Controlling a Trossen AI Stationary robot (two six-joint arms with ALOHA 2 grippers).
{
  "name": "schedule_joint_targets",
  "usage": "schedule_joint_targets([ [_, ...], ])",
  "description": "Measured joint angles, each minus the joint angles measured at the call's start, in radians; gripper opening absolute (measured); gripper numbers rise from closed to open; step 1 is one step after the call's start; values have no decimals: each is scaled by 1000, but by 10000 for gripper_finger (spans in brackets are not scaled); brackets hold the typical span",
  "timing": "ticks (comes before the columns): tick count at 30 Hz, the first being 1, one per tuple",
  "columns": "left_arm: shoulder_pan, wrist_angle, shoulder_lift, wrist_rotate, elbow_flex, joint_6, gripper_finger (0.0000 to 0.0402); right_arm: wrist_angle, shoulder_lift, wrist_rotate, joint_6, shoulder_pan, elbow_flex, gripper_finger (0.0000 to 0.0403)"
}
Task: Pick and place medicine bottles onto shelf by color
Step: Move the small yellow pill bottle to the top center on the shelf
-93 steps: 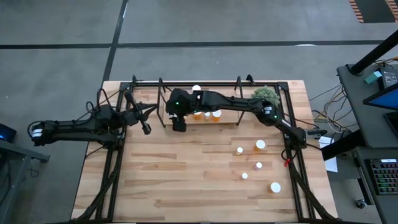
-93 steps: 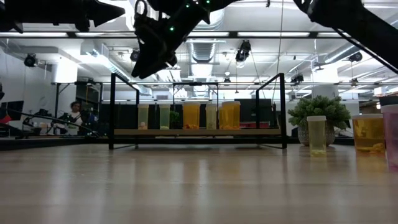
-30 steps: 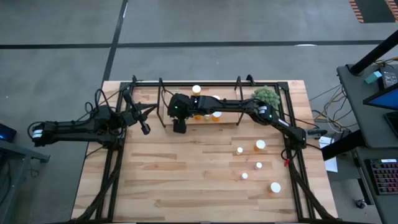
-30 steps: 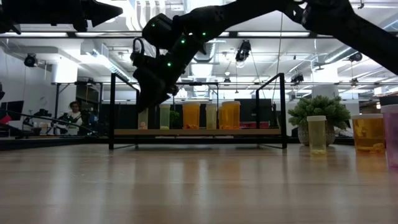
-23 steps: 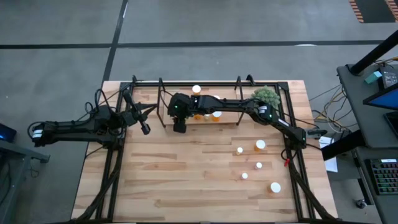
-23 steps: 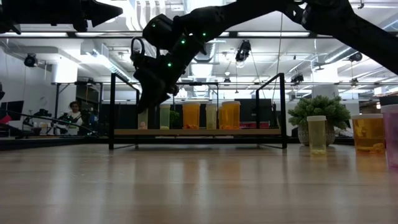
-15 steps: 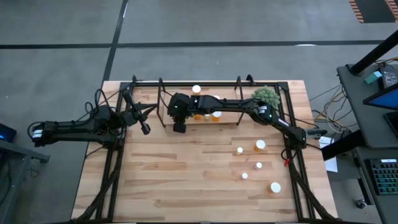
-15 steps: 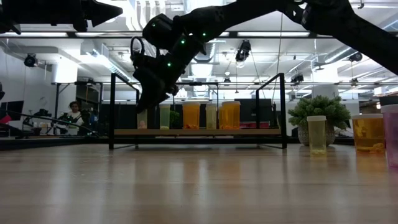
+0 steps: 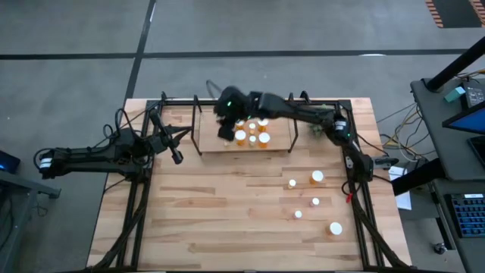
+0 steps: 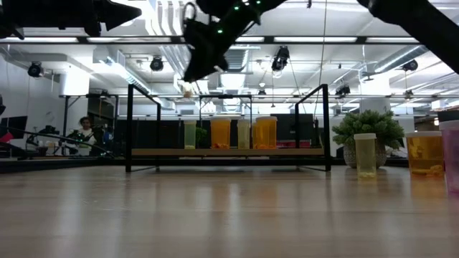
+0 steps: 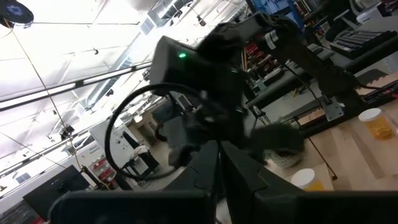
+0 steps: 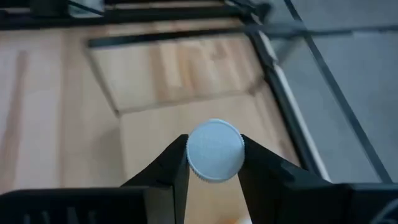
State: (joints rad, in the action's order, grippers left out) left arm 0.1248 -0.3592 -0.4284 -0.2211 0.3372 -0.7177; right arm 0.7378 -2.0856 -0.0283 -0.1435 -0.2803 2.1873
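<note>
Mid-transfer now: right claw (image 12: 214,163) clamped on a small pale medicine bottle with a round white cap (image 12: 215,150), lifted clear above the narrow light-wood shelf with thin black metal uprights (image 9: 209,145). Below and just beside that claw on the shelf board, a short row of white-capped bottles, amber-bodied ones (image 10: 221,132) among paler ones. Well away toward the arm's base, several more white-capped bottles (image 9: 317,177) waiting on the wooden worktop (image 9: 227,220). Left claw (image 9: 179,158) pressed together, empty, parked off beside the shelf's end. Next, probably: lower straight down into a free spot beside like-coloured bottles, keep the bottle upright, clear the uprights and neighbours, then part the fingers.
</note>
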Motion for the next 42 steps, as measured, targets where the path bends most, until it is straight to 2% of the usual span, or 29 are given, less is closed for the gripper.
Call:
schedule_joint_targets([
  [4,0,0,-1,0,1,2,2,77,59,-2,76,-68,-53,108],
  [8,0,0,0,0,1,3,2,63,151,-7,133,-116,-203,106],
  [13,0,0,-1,0,1,3,2,-63,280,-110,176,-131,-459,105],
  [16,0,0,-1,0,1,3,2,-160,316,-122,211,-141,-578,105],
  [20,0,-10,-3,0,1,3,2,-272,319,-124,276,-156,-671,105],
  [26,0,-24,-3,0,0,4,2,-305,274,-179,329,-156,-681,105],
  [42,0,-23,-6,0,0,4,2,-295,210,-182,344,-150,-673,105],
])
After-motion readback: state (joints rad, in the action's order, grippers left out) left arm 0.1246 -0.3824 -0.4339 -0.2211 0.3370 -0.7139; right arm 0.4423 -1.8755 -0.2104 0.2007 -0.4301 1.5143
